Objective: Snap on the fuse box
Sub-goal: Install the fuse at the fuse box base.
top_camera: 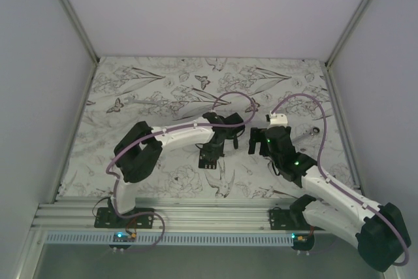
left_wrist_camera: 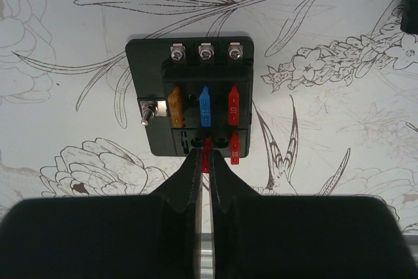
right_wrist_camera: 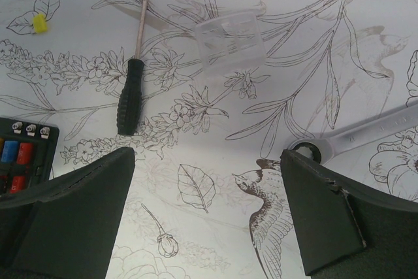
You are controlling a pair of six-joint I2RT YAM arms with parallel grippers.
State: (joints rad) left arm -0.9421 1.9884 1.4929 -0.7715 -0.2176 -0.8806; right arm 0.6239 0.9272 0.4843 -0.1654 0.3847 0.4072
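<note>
My left gripper is pressed almost together, pinching a red fuse at the near edge of the fuse box, which lies flat mid-table. My right gripper hangs spread wide, holding nothing. Beyond it lie a screwdriver, a clear plastic cover, a wrench and a yellow fuse on the floral tablecloth. White walls surround the table.

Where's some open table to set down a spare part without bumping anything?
Bare cloth lies along the far wall and at far left, beyond the left arm. The middle is crowded: fuse box under the left fingers, shut on a red fuse; screwdriver, clear lid and wrench by the right fingers.
</note>
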